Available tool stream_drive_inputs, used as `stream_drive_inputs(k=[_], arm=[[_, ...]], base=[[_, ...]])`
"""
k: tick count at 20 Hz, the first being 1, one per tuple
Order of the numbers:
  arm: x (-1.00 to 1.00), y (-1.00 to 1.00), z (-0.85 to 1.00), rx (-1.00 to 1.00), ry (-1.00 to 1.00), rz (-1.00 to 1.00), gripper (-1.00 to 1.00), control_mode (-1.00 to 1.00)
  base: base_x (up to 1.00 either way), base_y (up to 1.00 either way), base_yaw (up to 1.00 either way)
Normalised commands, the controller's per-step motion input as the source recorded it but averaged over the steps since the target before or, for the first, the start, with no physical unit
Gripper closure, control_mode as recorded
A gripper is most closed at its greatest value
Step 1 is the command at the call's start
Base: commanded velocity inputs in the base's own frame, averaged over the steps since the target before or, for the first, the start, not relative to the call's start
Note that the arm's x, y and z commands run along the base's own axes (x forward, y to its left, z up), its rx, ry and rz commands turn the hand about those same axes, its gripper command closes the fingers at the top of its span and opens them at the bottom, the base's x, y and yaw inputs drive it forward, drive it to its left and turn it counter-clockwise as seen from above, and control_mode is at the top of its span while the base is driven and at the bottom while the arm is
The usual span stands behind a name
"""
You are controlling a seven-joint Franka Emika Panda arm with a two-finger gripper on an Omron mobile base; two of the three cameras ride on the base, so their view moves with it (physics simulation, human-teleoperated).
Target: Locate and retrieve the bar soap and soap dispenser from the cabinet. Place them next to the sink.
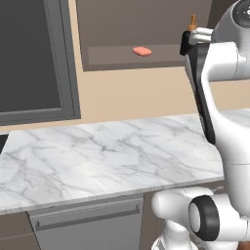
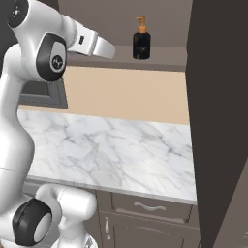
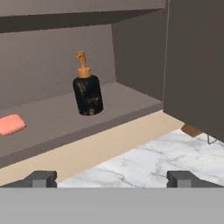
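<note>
Arm raised high, claw jaws spread wide, holding nothing.

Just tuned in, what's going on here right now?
The arm's gripper is open and empty, raised toward the cabinet. The soap dispenser stands upright on the shelf, and the bar soap lies flat further along it. Neither has been picked up yet, and the marble counter below holds neither one.

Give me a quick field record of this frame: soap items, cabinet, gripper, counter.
bar soap: lying flat on the cabinet shelf, untouched
soap dispenser: upright on the same shelf, apart from the bar
cabinet: open, shelf visible
gripper: open, empty, short of the shelf, facing the dispenser
counter: white marble, below the cabinet
task progress: neither item picked yet
</note>
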Motion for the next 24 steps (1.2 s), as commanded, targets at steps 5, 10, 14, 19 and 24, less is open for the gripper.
stream_drive_inputs(k=[5, 10, 14, 19, 24], arm=[[0.39, -0.06, 0.0, -0.04, -0.02, 0.02, -1.0, -1.0], [0.35, -0.12, 0.0, -0.13, 0.0, 0.05, -1.0, -1.0], [0.25, -0.15, -0.15, -0.07, 0.0, 0.05, -1.0, -1.0], [0.22, -0.13, -0.25, -0.06, 0.0, -0.01, -1.0, -1.0], [0.44, -0.12, -0.1, -0.05, 0.01, -0.06, -1.0, -1.0]], base=[[0.0, 0.0, 0.0], [0.0, 0.0, 0.0], [0.0, 0.0, 0.0], [0.0, 0.0, 0.0], [0.0, 0.0, 0.0]])
